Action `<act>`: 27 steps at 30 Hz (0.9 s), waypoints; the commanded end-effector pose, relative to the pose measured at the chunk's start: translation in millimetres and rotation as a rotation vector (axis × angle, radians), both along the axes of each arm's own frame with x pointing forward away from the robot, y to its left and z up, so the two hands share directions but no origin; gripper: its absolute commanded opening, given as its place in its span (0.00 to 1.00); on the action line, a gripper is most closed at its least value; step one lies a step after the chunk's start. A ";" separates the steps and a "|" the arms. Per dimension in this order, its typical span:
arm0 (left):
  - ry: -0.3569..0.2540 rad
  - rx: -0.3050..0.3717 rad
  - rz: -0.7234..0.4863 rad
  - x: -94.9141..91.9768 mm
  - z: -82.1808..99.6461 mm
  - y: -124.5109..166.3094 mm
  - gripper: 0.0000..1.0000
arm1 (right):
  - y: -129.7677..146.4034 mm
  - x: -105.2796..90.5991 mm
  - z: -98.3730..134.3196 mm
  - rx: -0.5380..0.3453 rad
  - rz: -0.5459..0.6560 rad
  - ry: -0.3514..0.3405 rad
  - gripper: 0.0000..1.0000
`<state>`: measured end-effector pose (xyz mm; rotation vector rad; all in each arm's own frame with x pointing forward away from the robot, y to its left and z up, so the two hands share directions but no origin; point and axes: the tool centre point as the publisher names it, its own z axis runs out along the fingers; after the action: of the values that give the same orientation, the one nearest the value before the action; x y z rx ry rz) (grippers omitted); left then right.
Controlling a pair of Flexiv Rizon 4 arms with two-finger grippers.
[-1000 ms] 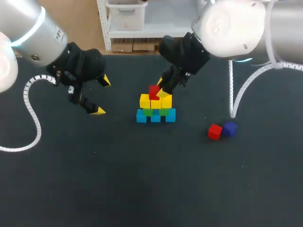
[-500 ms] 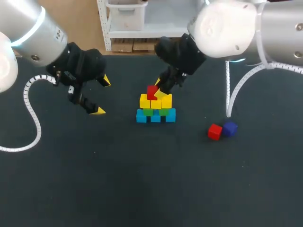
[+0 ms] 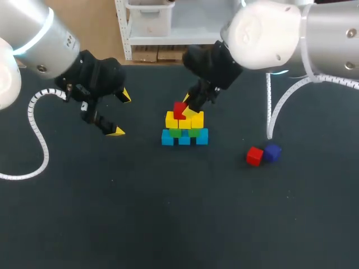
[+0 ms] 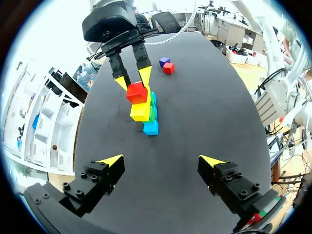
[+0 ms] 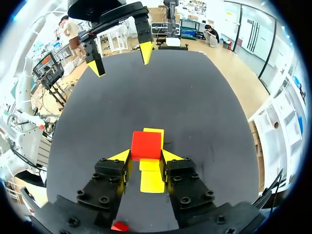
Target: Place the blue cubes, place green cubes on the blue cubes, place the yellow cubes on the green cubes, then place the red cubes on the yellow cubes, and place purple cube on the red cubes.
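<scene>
Well to the left of the stack on the dark matte surface (image 3: 168, 213), the left pincer (image 3: 120, 114) hangs released, its yellow tips spread wide with nothing between them. The stack itself has a row of small blue plastic cubes (image 3: 184, 138) at the base. Above them are the green plastic cubes (image 3: 176, 133), largely hidden and showing only as slivers, then the yellow plastic cubes (image 3: 171, 119). At the stack's top the right pincer (image 3: 189, 105) is clenched on a red plastic cube (image 3: 180, 109), which may rest on the yellow row or sit just above it; I cannot tell which. To the stack's right, well apart, a second red plastic cube (image 3: 254, 156) lies touching a purple plastic cube (image 3: 272, 152).
</scene>
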<state>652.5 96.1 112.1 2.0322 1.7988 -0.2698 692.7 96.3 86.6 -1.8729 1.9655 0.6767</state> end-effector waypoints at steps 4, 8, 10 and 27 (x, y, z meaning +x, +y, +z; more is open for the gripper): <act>-0.001 -0.004 -0.004 0.4 -0.5 1.2 1.00 | 1.8 3.4 -0.5 -0.002 0.003 0.004 0.00; -0.001 -0.004 -0.004 0.4 -0.5 1.2 1.00 | 2.8 3.9 -1.3 -0.001 0.005 0.006 0.00; -0.001 -0.004 -0.004 0.4 -0.5 1.2 1.00 | 3.0 4.0 -1.6 -0.001 0.005 0.007 0.00; -0.001 -0.004 -0.004 0.4 -0.5 1.2 1.00 | 4.2 5.9 -4.6 -0.004 0.008 0.014 0.03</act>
<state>652.5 96.1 112.1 2.0322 1.7988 -0.2698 696.4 100.2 82.5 -1.8822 1.9707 0.6846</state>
